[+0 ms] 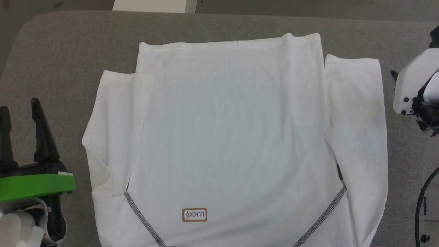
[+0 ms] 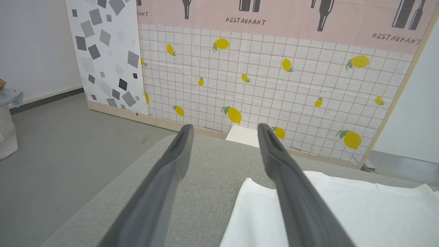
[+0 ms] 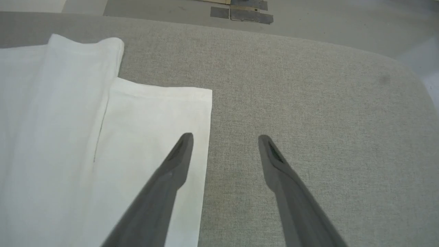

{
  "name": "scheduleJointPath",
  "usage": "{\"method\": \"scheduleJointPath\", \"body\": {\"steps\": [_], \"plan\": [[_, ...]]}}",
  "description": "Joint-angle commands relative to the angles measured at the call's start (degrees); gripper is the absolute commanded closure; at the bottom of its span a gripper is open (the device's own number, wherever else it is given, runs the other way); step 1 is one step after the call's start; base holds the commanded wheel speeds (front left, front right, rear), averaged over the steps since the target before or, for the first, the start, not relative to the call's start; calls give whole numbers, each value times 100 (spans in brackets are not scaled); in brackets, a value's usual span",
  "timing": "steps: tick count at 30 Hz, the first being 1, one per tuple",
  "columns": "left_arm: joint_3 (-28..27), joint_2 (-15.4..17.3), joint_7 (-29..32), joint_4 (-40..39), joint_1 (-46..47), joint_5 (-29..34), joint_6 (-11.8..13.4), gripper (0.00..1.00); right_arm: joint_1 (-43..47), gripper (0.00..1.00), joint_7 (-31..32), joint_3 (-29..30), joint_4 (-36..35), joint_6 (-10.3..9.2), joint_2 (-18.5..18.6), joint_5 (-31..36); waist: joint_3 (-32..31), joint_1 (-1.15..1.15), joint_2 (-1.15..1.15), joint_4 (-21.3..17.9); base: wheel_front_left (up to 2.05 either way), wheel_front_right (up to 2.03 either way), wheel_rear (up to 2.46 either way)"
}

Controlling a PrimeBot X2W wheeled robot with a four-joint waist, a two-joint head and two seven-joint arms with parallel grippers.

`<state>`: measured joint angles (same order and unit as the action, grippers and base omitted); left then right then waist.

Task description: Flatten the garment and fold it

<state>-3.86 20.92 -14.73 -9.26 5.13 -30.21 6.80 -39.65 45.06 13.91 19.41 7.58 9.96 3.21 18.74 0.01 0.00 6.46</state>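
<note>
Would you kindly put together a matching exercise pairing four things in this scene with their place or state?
Things:
1 garment
2 LUCKY patch
3 left gripper
4 right gripper

Descriptions:
A open, one finger above a sleeve edge
B white, laid flat
C open, left of the garment
D brown-bordered, lettering upside down in the head view

Pairs: 1-B; 2-D; 3-C; 4-A

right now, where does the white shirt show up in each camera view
head view: garment spread across the middle, neck patch toward the bottom edge.
left wrist view: garment in the lower right corner.
right wrist view: garment down the left half, one sleeve end reaching the middle.
shared landmark: the grey fabric surface it lies on.
</note>
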Motion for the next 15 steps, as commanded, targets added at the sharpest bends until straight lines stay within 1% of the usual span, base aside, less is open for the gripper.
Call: {"method": "scheduleJointPath", "body": {"steps": [1,4,7,8,13,14,15], "plan": [[-76,-101,-25,50,94,93,-113,0,-135,0,-6,58,149,-9,-27,152,367,-1,0,229,0,0,0],[-215,-359,-26,123,137,260,-354,0,-341,0,-57,119,474,-9,-56,439,477,-1,0,307,0,0,0],[-324,-545,-26,192,175,418,-553,0,-468,0,-169,85,731,-9,-76,584,541,-1,0,347,0,0,0],[-378,-651,-26,242,195,512,-692,0,-517,0,-245,109,891,-9,-107,629,559,-1,0,359,0,0,0],[-516,-884,-26,391,243,703,-942,0,-535,0,-278,159,1283,-9,-160,647,529,-1,0,326,0,0,0],[-531,-918,-26,420,242,729,-978,0,-539,44,-253,201,1339,-9,-179,606,509,-1,0,311,0,0,0],[-552,-949,-27,453,239,772,-1015,0,-549,82,-248,264,1392,-9,-212,529,469,-1,0,283,0,0,0]]}}
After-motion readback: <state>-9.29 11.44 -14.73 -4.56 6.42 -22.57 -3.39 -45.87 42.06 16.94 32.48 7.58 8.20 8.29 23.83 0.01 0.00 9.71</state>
